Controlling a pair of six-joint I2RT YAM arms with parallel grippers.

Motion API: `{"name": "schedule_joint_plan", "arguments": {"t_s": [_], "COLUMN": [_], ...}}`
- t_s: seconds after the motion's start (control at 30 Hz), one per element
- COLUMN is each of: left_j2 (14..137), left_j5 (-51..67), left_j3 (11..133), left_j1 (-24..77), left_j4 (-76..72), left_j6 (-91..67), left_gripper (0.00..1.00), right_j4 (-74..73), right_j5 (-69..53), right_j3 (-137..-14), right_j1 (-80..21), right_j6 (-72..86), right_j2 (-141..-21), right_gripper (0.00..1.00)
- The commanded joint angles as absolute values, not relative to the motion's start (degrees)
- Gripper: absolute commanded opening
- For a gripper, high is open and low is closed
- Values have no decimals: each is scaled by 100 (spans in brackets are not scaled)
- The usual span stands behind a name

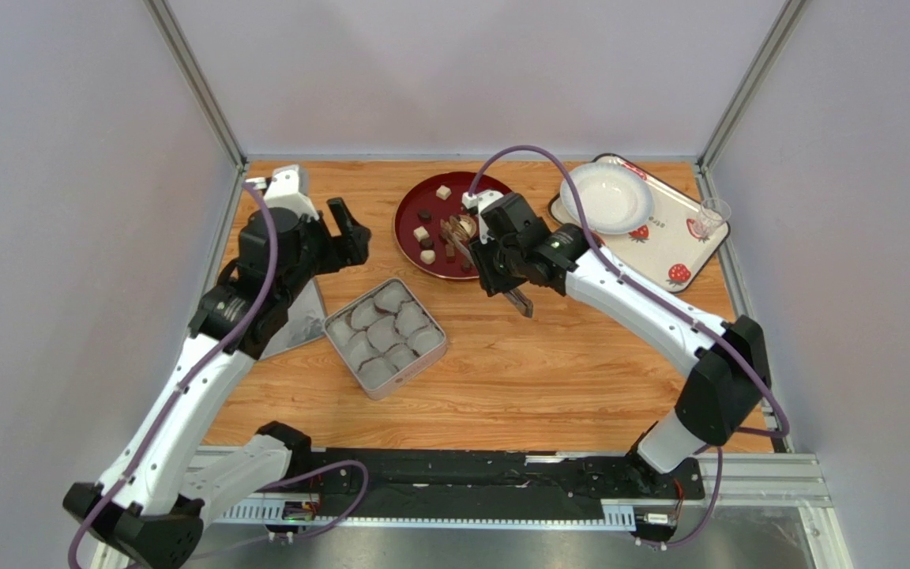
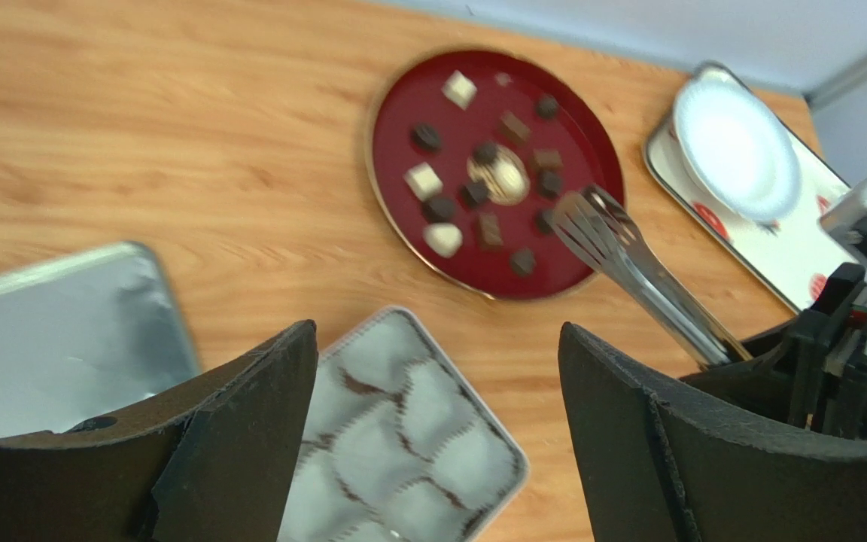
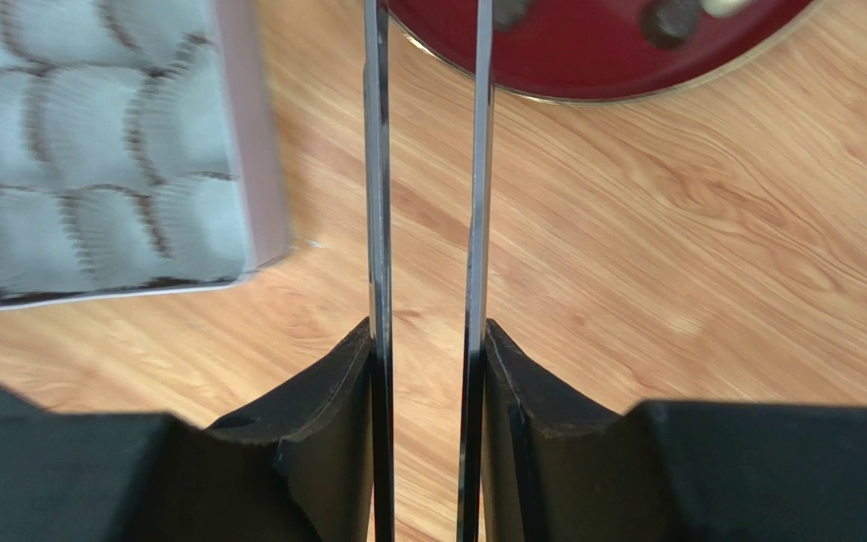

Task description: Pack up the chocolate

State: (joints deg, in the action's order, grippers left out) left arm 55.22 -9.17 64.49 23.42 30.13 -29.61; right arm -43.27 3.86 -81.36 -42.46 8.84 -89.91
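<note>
The chocolate (image 1: pixel 429 235) is small dark and cream pieces scattered on a round red plate (image 1: pixel 401 231); the left wrist view also shows the chocolate (image 2: pixel 438 209) on the plate (image 2: pixel 404 102). My right gripper (image 1: pixel 498 255) is shut on metal tongs (image 1: pixel 517 296), whose tips reach over the plate. In the right wrist view the gripper (image 3: pixel 427 333) presses both tong blades (image 3: pixel 376 169), which stay apart. My left gripper (image 1: pixel 347 231) hovers open and empty left of the plate, above the box (image 2: pixel 404 429). Pleated paper cups fill the square box (image 1: pixel 335 323).
The box's silver lid (image 1: pixel 300 320) lies flat at the box's left, under my left arm. At the back right, a white tray (image 1: pixel 673 243) with strawberry prints holds a white plate (image 1: pixel 605 196) and a clear cup (image 1: pixel 709 217). Grey walls enclose the table.
</note>
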Motion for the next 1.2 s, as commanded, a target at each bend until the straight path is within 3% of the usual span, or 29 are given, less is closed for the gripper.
{"name": "schedule_joint_plan", "arguments": {"t_s": [0.0, 0.13, 0.33, 0.87, 1.17], "left_j2": [4870, 4492, 4140, 4061, 4105], "left_j5": [-2178, -2671, -3374, -3700, -3674], "left_j3": [6355, 6074, 5600, 5326, 5309], "left_j1": [2303, 2303, 2382, 2470, 2479], "left_j4": [2787, 2751, 2725, 2593, 2584], "left_j6": [-1593, -1187, -826, -861, -870], "left_gripper": [87, 96, 99, 99, 99], "right_j4": [-5210, -5580, -5932, -5968, -5836], "right_j5": [1204, 1283, 1248, 369, 623], "right_j3": [-8841, -9342, -9869, -10055, -10046], "right_j1": [-4061, -3920, -3648, -3656, -3648], "right_j6": [379, 299, 281, 554, 668], "right_j2": [-9456, -10053, -10546, -10925, -11048], "right_gripper": [36, 36, 36, 47, 48]}}
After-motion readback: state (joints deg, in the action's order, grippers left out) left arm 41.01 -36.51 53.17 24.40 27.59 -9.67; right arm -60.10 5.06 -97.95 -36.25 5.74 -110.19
